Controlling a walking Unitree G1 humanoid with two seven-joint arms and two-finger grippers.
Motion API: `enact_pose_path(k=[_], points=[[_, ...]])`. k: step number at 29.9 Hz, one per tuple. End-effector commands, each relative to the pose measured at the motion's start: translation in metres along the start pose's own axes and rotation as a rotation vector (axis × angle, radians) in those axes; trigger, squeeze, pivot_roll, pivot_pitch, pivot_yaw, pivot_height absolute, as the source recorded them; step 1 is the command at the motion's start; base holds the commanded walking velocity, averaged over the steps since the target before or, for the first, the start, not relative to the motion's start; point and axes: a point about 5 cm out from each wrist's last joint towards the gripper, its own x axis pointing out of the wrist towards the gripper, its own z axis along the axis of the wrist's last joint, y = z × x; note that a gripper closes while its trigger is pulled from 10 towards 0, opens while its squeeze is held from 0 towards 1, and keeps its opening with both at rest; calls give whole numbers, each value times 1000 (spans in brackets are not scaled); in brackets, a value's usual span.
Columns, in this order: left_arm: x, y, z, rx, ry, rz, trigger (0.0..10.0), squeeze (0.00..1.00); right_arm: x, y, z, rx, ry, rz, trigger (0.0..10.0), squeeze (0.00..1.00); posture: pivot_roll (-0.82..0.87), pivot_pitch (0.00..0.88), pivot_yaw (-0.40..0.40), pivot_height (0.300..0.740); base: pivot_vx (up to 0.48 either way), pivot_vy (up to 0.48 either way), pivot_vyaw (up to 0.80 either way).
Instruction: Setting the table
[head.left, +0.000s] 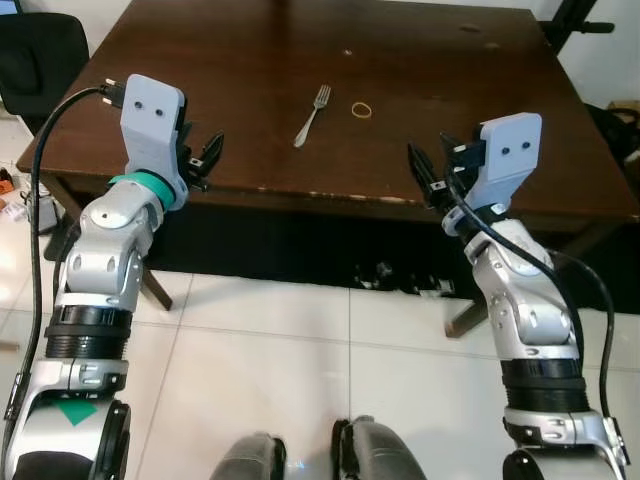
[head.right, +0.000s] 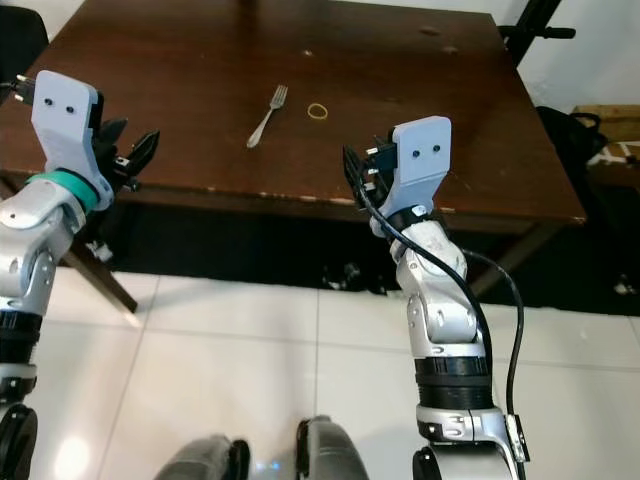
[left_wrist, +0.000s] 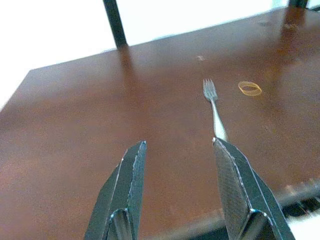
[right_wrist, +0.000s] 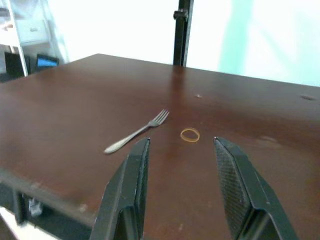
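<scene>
- A humanoid robot stands on white floor tiles facing the near edge of a dark brown wooden surface, both silver arms raised in front of it.
- A silver fork lies flat toward the middle of the surface, tines pointing away from the robot, handle angled back toward the robot's left.
- A yellow rubber band lies just beside the fork's tines, on the robot's right of them and not touching.
- The left end effector hangs over the near edge of the surface at the robot's left, its two black fingers spread apart and holding nothing; it is well apart from the fork.
- The right end effector is poised at the near edge on the robot's right, its fingers likewise spread with nothing between them; in its wrist view the fork and the band lie ahead of it on the wood.
- A black chair stands off the surface's left corner.
</scene>
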Motion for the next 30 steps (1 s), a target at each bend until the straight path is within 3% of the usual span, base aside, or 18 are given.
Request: enact_pose_path(k=[1,7,13,22,26,27,30], points=[[0,-3,-3,2,13,-18,10000,0,-2,-3,-1,-1,4,-12,10000,0,25,34,73,740,472,0,0],[2,-6,-3,2,11,-40,10000,0,-2,-3,-1,-2,4,-15,10000,0,25,34,76,740,472,0,0],[2,-18,-5,5,33,-133,10000,0,-2,-7,-2,-10,12,-55,10000,0,25,35,76,740,466,0,0],[2,-41,-10,27,84,-319,10000,0,-2,-20,-11,-49,69,-166,10000,0,32,40,79,740,53,0,0],[3,-43,-11,29,91,-332,10000,0,-2,-20,-12,-49,71,-167,10000,0,32,40,79,740,0,0,0],[14,-55,-21,24,138,-333,10000,0,-2,-16,-13,-43,75,-158,10000,0,44,60,77,740,0,0,0],[24,-66,-26,10,166,-328,10000,0,0,-12,-15,-39,77,-151,10000,0,45,70,79,740,0,0,0]])
